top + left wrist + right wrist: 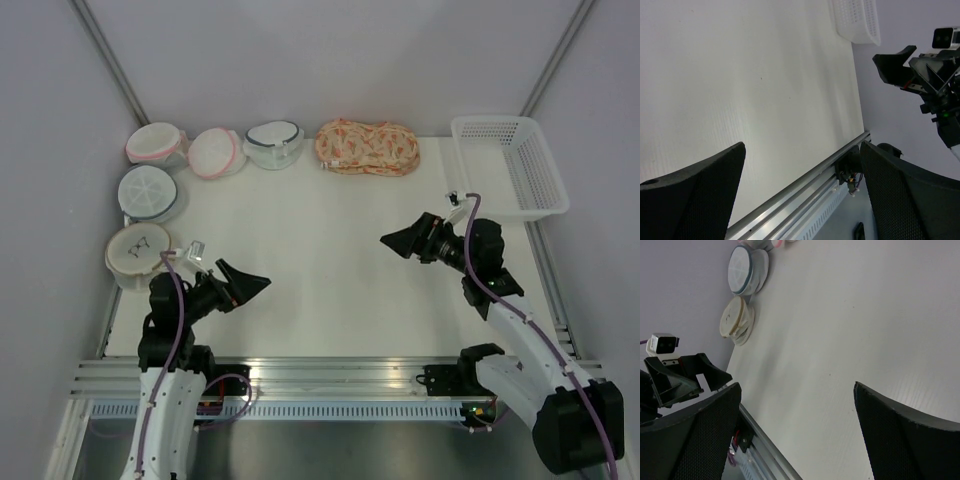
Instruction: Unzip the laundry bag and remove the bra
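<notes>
The peach, orange-printed laundry bag lies closed at the back of the table, right of centre. The bra is hidden. My left gripper is open and empty, held above the near left of the table, far from the bag. My right gripper is open and empty, held above the near right, well short of the bag. In the left wrist view my gripper frames the table's front rail, and the right gripper shows opposite. In the right wrist view my gripper frames bare table, with the left gripper opposite.
Several round domed mesh bags sit at the back left: pink-rimmed, pink-rimmed, grey-rimmed, grey-rimmed and beige. A white plastic basket stands at the back right. Grey walls enclose the table.
</notes>
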Available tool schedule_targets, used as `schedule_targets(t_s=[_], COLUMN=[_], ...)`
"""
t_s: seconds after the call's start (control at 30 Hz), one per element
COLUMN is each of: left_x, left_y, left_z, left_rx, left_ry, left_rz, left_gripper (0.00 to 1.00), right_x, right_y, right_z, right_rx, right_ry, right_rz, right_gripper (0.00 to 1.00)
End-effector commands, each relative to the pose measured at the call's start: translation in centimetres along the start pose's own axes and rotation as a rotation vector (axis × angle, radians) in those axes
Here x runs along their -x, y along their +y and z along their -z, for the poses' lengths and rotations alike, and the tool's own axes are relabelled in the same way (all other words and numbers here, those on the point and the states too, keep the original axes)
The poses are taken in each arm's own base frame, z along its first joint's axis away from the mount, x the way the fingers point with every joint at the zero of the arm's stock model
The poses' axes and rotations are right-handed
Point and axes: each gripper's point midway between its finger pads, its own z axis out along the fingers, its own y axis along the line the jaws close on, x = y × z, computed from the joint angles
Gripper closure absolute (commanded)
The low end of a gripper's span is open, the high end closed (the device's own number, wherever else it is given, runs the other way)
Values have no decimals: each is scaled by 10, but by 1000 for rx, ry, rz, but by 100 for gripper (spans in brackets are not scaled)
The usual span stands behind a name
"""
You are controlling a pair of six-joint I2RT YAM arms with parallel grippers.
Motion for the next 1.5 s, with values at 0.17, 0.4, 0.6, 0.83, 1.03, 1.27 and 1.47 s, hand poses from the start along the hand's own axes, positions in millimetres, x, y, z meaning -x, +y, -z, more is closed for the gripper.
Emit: schedule_targets(t_s=[0.17, 0.4, 0.6, 0.83, 1.03, 1.27, 1.47], left_x=[-8, -14, -23, -24, -20, -16, -17], left_y=[-14, -14, -5, -1, -1, 3, 12], left_z=[-3, -1, -3, -4, -5, -8, -12], left_rx=[-146, -176, -179, -173, -160, -127, -98], left_ry=[17, 4, 14, 10, 1, -3, 1], left_rz=[8, 36, 70, 78, 79, 90, 109], left_gripper=[0, 0, 0, 0, 0, 0, 0], right_x=[46, 77, 102, 113, 129, 138, 132], right_y=[-22, -42, -61, -82, -106, -132, -150], right_z=[-81, -142, -177, -236, -273, -294, -306], right_rx=[26, 150, 167, 62, -24, -130, -158], right_ry=[-58, -173, -299, -286, -314, -346, -343], right_rz=[-133, -336, -387, -353, -348, -386, -435], right_gripper=[2, 2, 2, 2, 2, 2, 2])
